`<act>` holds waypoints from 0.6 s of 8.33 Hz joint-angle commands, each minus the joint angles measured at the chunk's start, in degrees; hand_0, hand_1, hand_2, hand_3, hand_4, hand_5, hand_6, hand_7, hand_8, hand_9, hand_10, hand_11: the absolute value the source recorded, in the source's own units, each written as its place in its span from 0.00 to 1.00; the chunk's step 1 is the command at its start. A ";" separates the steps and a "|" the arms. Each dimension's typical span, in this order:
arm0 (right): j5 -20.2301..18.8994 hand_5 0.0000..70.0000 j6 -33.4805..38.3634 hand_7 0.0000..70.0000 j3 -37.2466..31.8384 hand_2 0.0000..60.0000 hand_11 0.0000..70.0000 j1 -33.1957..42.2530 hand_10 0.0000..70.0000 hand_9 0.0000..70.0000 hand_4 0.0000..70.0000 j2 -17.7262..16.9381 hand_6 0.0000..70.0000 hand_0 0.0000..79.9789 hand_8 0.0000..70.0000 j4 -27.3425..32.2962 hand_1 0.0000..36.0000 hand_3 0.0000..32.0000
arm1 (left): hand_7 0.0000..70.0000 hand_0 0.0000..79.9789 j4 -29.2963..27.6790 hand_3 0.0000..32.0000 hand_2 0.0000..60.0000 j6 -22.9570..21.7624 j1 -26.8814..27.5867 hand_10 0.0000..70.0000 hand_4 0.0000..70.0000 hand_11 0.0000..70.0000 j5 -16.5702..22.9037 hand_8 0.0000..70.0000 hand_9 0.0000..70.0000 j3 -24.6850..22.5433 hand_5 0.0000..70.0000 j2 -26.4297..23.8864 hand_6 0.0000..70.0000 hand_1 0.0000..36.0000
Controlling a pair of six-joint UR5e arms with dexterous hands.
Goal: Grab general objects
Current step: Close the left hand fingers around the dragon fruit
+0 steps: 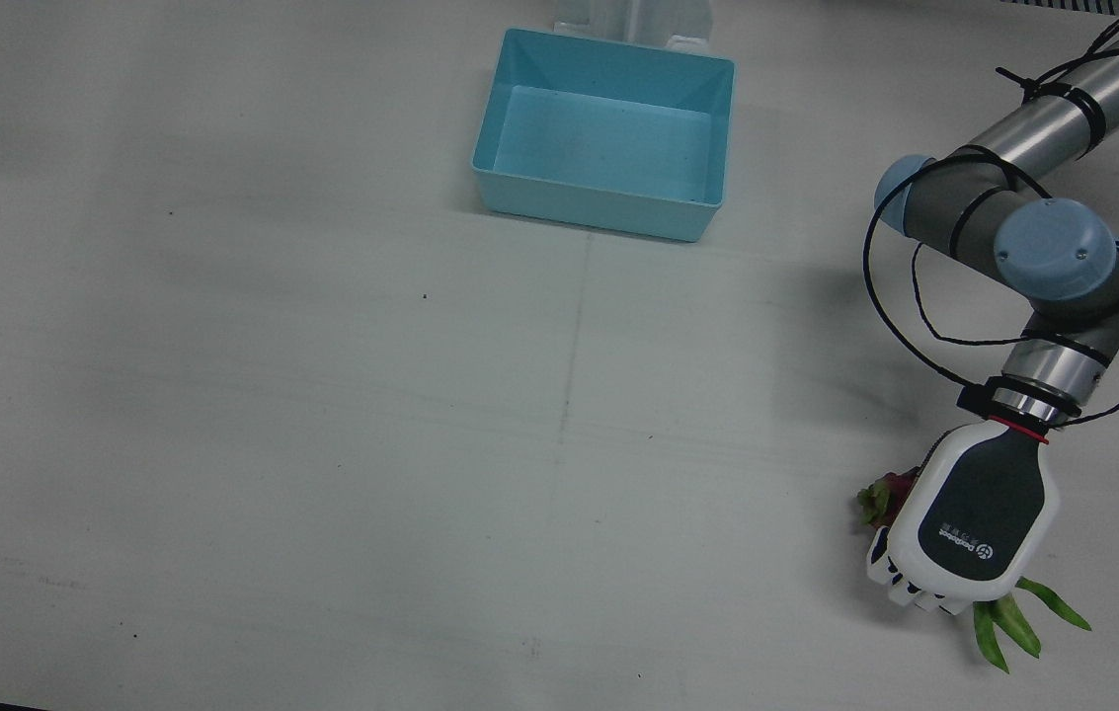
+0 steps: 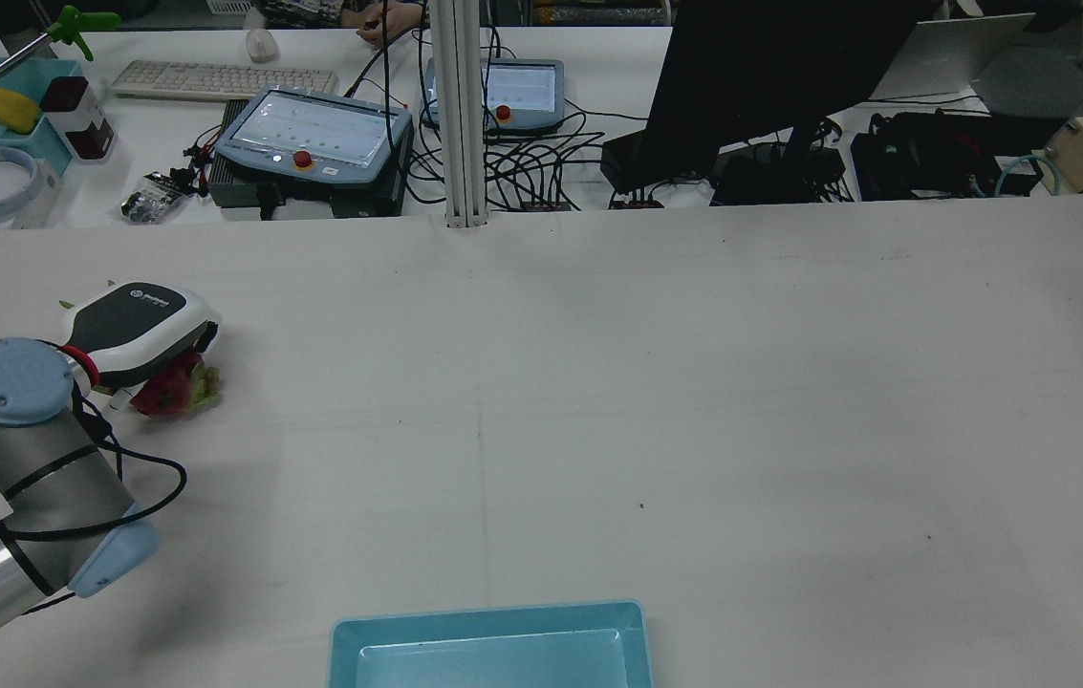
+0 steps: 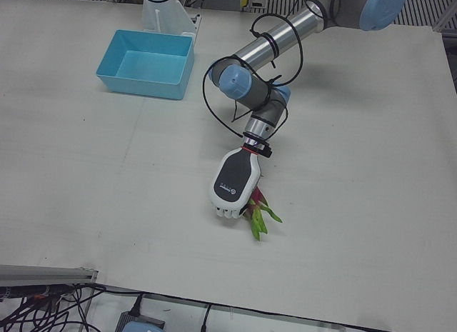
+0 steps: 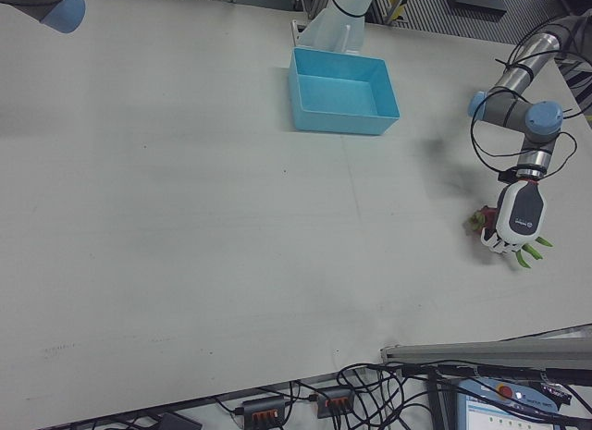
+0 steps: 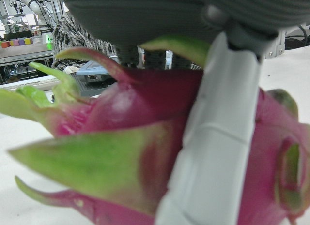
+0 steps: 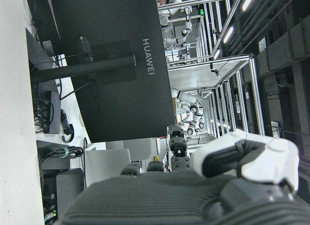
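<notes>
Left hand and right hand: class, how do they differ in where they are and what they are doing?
The left hand is low over the table, its fingers wrapped on the dragon fruit; the right hand holds nothing visible. The left hand shows in the table views; the right hand appears only in its own camera, facing a black monitor. Both are white and dark grey.

bin: blue bin (image 1: 687, 222) on table (image 1: 273, 395) | beyond table: monitor (image 2: 770, 76), keyboard (image 2: 221, 80)

Blue bin (image 1: 604, 197) – smooth plastic; left hand (image 1: 976, 521) – glossy white shell, matt grey back.
</notes>
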 commanded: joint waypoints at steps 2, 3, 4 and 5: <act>0.00 0.00 0.00 0.00 0.00 0.00 0.00 -0.02 0.00 0.00 0.00 0.00 0.00 0.00 0.00 -0.01 0.00 0.00 | 1.00 1.00 4.42 0.00 1.00 -1.87 -0.29 1.00 0.75 1.00 0.93 1.00 1.00 -7.10 1.00 0.05 1.00 1.00; 0.00 0.00 0.00 0.00 0.00 0.00 0.00 0.06 0.00 0.00 0.00 0.00 0.00 0.00 0.00 -0.01 0.00 0.00 | 1.00 1.00 2.78 0.00 1.00 -6.32 -0.55 1.00 0.75 1.00 4.68 1.00 1.00 -8.43 1.00 0.05 1.00 1.00; 0.00 0.00 0.00 0.00 0.00 0.00 0.00 -0.02 0.00 0.00 0.00 0.00 0.00 0.00 0.00 -0.01 0.00 0.00 | 1.00 1.00 -1.59 0.00 1.00 -13.32 -2.03 1.00 0.74 1.00 11.24 1.00 1.00 -8.44 1.00 0.05 1.00 1.00; 0.00 0.00 0.00 0.00 0.00 0.00 0.00 -0.02 0.00 0.00 0.00 0.00 0.00 0.00 0.00 -0.01 0.00 0.00 | 1.00 1.00 -4.59 0.00 1.00 -18.27 -3.00 1.00 0.73 1.00 14.26 1.00 1.00 -10.10 1.00 -0.04 1.00 1.00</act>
